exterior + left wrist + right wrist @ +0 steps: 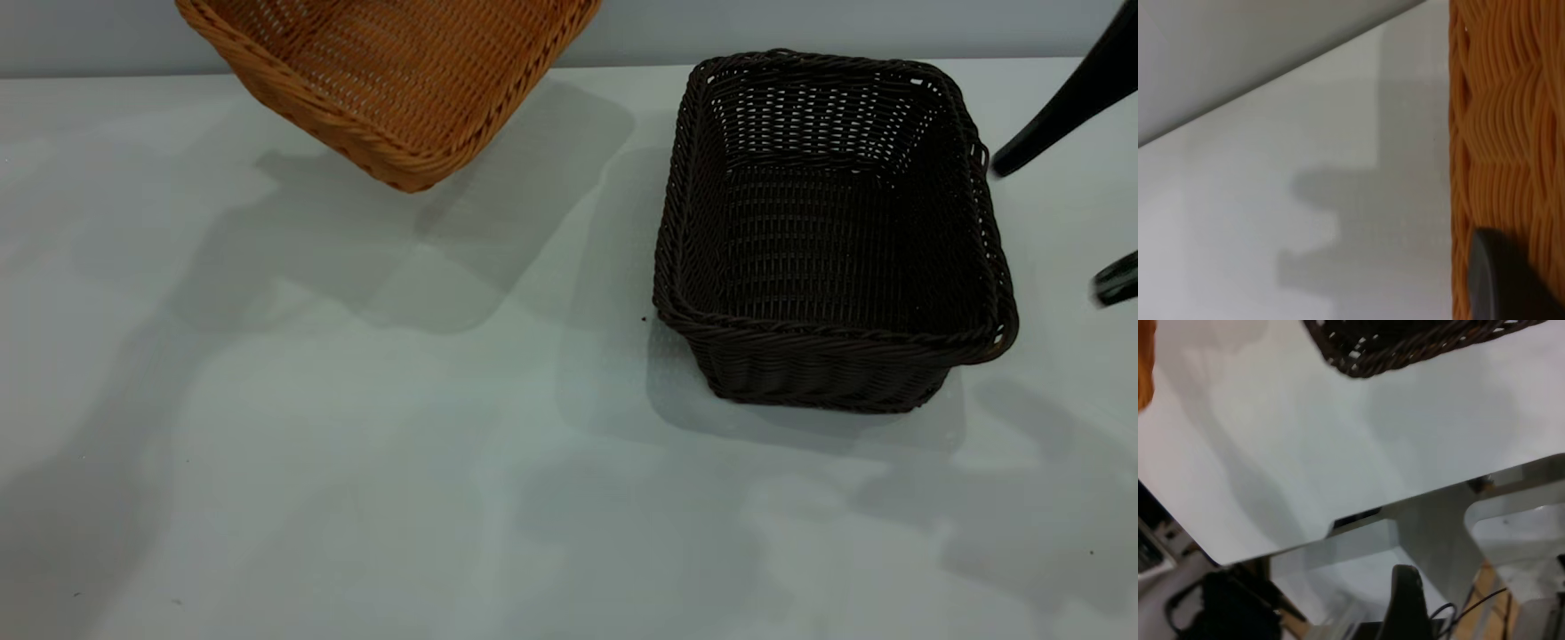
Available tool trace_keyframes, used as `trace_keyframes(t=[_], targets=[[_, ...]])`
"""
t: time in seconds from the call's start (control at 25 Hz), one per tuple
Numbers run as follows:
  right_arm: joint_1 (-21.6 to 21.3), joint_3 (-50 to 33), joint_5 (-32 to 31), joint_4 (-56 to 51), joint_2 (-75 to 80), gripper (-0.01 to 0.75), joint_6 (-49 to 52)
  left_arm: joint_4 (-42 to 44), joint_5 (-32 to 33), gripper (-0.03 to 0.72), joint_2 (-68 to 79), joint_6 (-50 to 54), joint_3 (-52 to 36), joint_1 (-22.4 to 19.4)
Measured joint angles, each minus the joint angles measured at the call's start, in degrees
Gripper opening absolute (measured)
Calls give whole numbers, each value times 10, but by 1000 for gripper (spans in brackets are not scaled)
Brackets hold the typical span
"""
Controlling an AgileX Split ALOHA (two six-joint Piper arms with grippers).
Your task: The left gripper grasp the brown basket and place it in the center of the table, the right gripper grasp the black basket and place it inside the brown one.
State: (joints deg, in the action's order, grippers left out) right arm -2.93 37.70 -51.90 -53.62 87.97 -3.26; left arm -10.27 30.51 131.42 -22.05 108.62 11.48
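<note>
brown basket sits at the far left of the exterior view, tilted and lifted clear of the table, its shadow on the surface below and apart from it. left gripper is out of the exterior frame; in the left wrist view one dark finger lies right against the orange weave, so it has hold of the basket wall, other finger not seen. black basket stands upright and flat on the table, to the right of the brown one and well apart from it. right gripper is just beside the black basket's right end, not touching it, two dark fingers spread wide with nothing between them.
</note>
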Motion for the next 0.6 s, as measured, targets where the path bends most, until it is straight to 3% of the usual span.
trace_keyframes(t=[0.12,0.44,0.6], targets=[[7,1,35,-24,54,498,-5,0,-2,76,0,0,0,0],[88,2,162,-159,157,498,-80,0,-5,76,0,-3,0,0],[124,4,193,-223,203,498,-120,0,-12,76,0,-20,0,0]])
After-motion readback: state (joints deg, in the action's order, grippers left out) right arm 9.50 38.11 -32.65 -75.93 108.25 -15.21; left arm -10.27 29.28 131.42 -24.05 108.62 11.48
